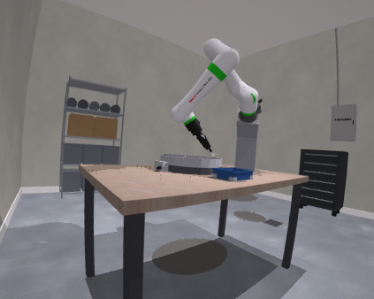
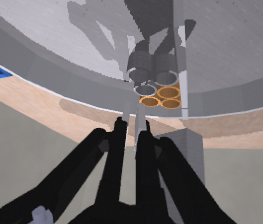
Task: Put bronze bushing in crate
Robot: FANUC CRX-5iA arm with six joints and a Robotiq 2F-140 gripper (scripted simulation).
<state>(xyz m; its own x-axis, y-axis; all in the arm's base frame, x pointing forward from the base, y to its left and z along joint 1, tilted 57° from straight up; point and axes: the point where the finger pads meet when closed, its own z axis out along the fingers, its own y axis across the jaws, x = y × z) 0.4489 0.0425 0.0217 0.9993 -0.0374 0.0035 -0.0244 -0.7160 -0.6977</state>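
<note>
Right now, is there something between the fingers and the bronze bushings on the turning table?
Nothing visible stands between. In the wrist view the nearly shut gripper holds nothing and points at the bronze bushings near the rim of the turning table. Grey bushings crowd directly behind them, touching the cluster.

Exterior view: bushings on the round grey turning table (image 1: 182,160) too small to make out; the shallow blue crate (image 1: 233,172) shows rim only, inside hidden. Wrist view: crate cut off at left edge, black two-finger gripper (image 2: 132,125) linkage cropped at bottom, grey bushings (image 2: 144,89) partly lost in shadow.
</note>
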